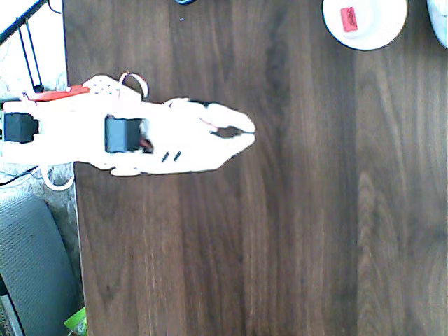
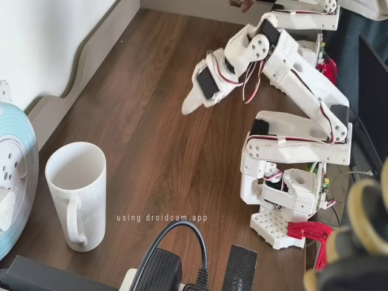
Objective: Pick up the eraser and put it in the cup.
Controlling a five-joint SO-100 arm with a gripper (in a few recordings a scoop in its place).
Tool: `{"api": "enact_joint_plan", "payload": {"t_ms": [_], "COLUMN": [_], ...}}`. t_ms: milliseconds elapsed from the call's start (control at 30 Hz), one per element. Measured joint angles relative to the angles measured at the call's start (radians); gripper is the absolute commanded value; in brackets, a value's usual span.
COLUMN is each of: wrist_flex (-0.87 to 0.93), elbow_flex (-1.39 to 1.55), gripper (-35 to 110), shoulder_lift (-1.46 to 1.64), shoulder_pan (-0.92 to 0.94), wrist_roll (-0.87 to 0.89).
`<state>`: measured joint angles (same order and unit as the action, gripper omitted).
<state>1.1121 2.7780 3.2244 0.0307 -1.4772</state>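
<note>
In the overhead view the white plastic gripper (image 1: 246, 132) sits left of centre, its tapered fingers meeting at the tips round a small gap, nothing between them; in the fixed view it (image 2: 189, 107) hangs above the table (image 2: 151, 139), a dark brown wood-grain surface; at the overhead's top right the eraser (image 1: 348, 19), a small red-edged rectangle, lies inside the smooth round white cup (image 1: 365, 36); the fixed view shows the cup (image 2: 77, 194) as a handled mug at lower left; the overlay reads "using droidcam.app".
</note>
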Motion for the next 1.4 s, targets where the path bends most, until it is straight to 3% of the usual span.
{"api": "enact_joint_plan", "payload": {"t_ms": [600,967,1400], "wrist_flex": [0.101,0.101,0.101], "elbow_flex": [0.253,0.255,0.255], "gripper": [1,3,3], "shoulder_lift": [0.032,0.034,0.034], "shoulder_pan": [-0.161,-0.040,-0.040], "wrist_roll": [-0.031,0.054,0.061]}}
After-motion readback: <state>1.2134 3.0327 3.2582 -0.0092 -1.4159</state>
